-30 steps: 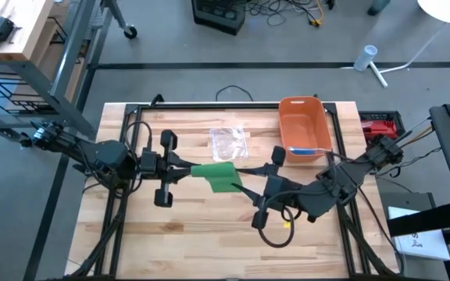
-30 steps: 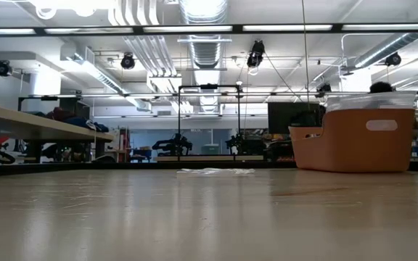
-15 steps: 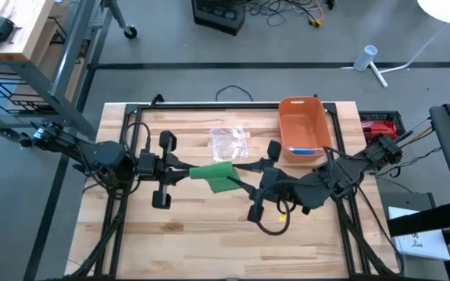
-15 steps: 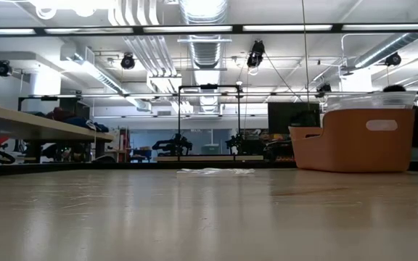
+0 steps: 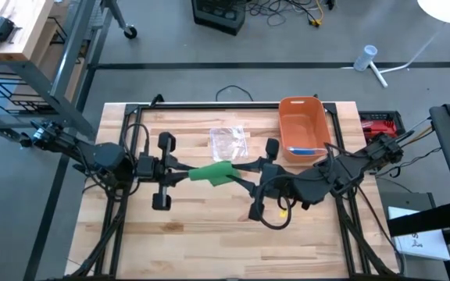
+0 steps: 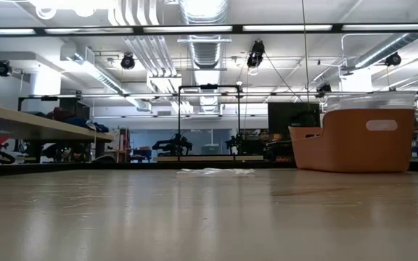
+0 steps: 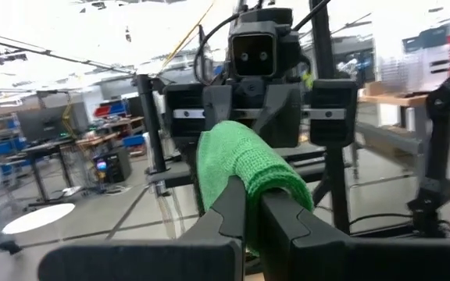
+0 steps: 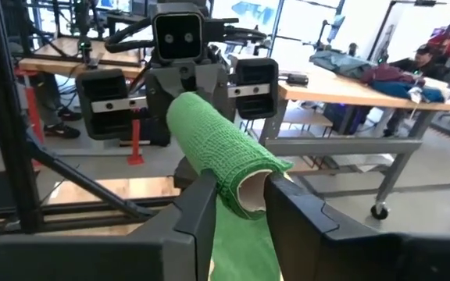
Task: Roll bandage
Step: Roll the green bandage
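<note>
We've got the green bandage (image 5: 214, 173) held above mid-tabletop (image 5: 209, 242), left hand (image 5: 184, 172) and right hand (image 5: 243, 172) each pinching one end. Reads as light, soft, crushable, grippy weave; best held at the core ends. Long axis runs left edge to right edge, roughly level.

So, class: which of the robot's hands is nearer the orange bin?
The right. The right hand holds the green bandage just beside the orange bin; the left hand grips the bandage's far end, farther from it.
</note>
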Controlling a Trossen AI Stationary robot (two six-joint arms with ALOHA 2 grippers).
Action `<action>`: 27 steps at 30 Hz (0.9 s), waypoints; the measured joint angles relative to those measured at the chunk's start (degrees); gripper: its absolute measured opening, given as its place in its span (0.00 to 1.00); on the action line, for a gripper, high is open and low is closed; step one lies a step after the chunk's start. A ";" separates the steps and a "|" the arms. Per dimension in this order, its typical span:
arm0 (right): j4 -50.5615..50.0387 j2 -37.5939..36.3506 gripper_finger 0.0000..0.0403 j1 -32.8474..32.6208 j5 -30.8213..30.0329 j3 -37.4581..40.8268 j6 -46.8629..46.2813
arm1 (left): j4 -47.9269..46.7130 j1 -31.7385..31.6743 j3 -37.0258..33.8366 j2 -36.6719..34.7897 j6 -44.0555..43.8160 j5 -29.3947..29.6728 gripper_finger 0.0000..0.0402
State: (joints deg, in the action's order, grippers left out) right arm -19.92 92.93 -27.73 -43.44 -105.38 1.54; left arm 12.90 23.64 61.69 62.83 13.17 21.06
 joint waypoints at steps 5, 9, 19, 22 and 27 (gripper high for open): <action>-3.13 -0.89 0.28 0.00 2.25 0.00 -3.53 | -0.27 -0.06 0.00 -0.32 0.35 0.95 0.00; -5.02 -1.38 0.30 -0.06 4.74 0.00 -5.07 | -0.44 -0.07 -0.02 -0.62 0.46 1.13 0.00; -4.65 -1.41 0.28 0.26 6.75 0.00 -4.72 | 0.16 -0.11 -0.02 -0.83 0.72 1.09 0.00; -5.02 -1.42 0.29 0.61 6.57 0.00 -4.71 | 0.20 -0.11 -0.02 -0.83 0.74 1.12 0.00; -6.41 -1.50 0.33 0.61 6.12 0.00 -4.55 | 0.14 -0.07 -0.02 -1.20 0.72 1.09 0.00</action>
State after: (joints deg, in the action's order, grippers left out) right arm -26.34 91.43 -27.11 -37.31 -105.38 -3.01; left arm 13.04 23.57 61.67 61.63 13.89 22.15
